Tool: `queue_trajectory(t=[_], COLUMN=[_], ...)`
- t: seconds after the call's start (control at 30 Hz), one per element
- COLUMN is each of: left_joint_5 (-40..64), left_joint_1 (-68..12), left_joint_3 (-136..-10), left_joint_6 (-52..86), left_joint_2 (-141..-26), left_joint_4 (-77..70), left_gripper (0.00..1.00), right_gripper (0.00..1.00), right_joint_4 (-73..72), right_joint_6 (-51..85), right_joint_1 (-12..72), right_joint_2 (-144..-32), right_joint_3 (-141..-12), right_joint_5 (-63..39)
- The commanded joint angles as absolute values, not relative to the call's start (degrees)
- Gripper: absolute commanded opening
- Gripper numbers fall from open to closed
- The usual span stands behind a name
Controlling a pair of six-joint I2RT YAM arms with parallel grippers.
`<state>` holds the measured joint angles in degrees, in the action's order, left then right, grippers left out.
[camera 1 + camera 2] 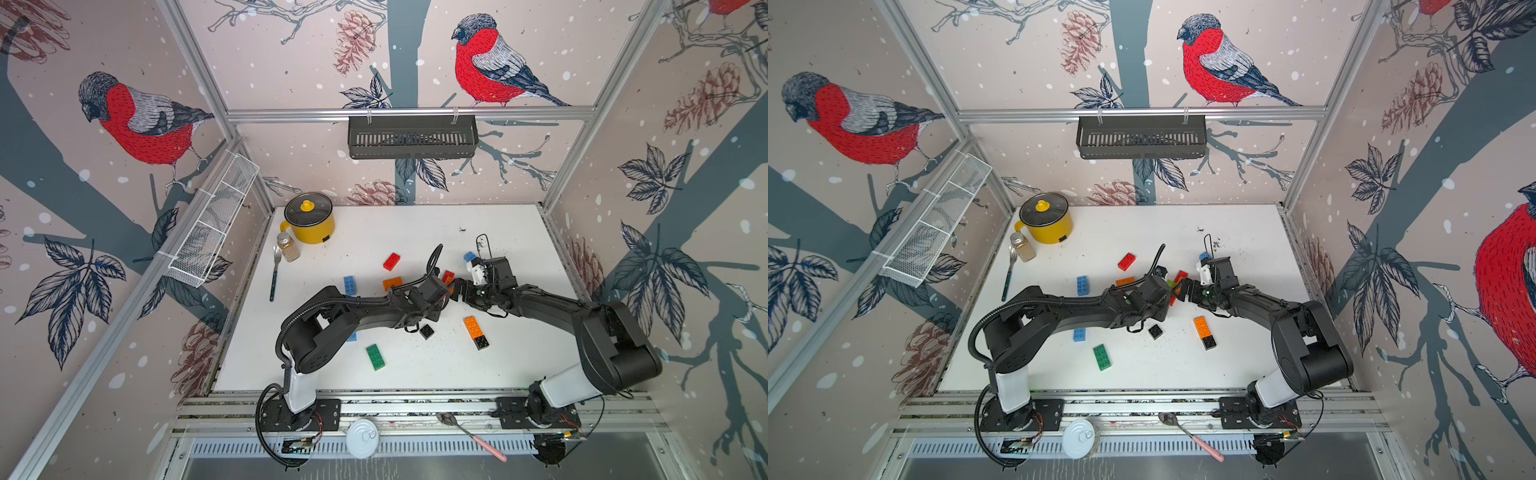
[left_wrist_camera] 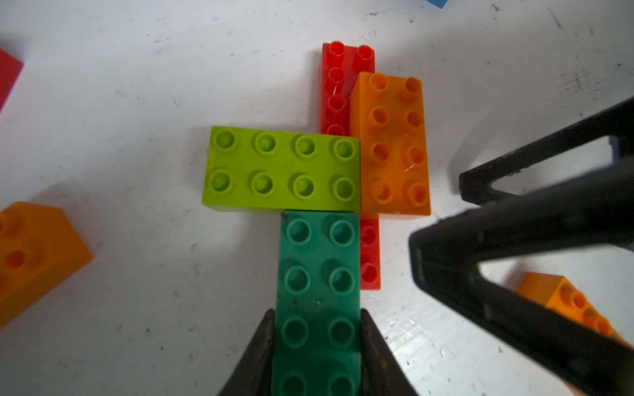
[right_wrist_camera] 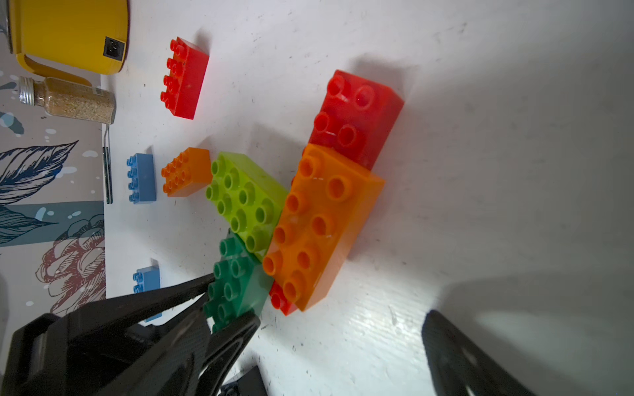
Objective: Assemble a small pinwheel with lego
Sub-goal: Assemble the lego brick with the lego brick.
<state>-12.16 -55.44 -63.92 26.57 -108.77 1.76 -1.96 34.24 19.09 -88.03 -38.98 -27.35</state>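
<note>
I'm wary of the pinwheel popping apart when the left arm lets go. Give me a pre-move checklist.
1. Grip: left end effector shut on dark green brick: ok.
2. Contact: dark green brick touching lime brick: ok.
3. Seating: dark green brick pressed fully onto red brick: cannot tell.
4. Stack: orange brick sitting atop red brick: ok.
5. Clearance: right end effector open, apart from the joined bricks: ok.

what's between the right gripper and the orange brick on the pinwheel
Nothing visible: only bare table lies between the right gripper and the orange brick. The left gripper holds the dark green brick elsewhere.
</note>
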Motion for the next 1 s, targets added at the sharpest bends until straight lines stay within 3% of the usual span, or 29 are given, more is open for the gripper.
queue_trajectory(t=[0.0,0.63,0.97], left_joint_5=[-13.6,-13.6,-14.6], left_joint_1=[-55.7,-55.9,-55.9], left_joint_3=[-64.5,-65.7,-66.4], left_joint_6=[24.3,23.7,23.6], left_joint_2=[-108.9,-110.1,-110.7], left_joint_4=[3.7,4.0,4.8], left_gripper=[0.0,0.0,0.0], right_gripper=[0.97,0.94,0.84], right_joint_4=[-1.1,0.9,3.0], right_joint_6=[33.8,34.7,34.3], right_joint_1=[19.7,22.7,23.9], right_joint_2=[-89.0,-94.0,-93.4], right_joint_3=[-39.8,-41.8,-41.4], right_joint_5=[-25.7,-17.0,-12.2])
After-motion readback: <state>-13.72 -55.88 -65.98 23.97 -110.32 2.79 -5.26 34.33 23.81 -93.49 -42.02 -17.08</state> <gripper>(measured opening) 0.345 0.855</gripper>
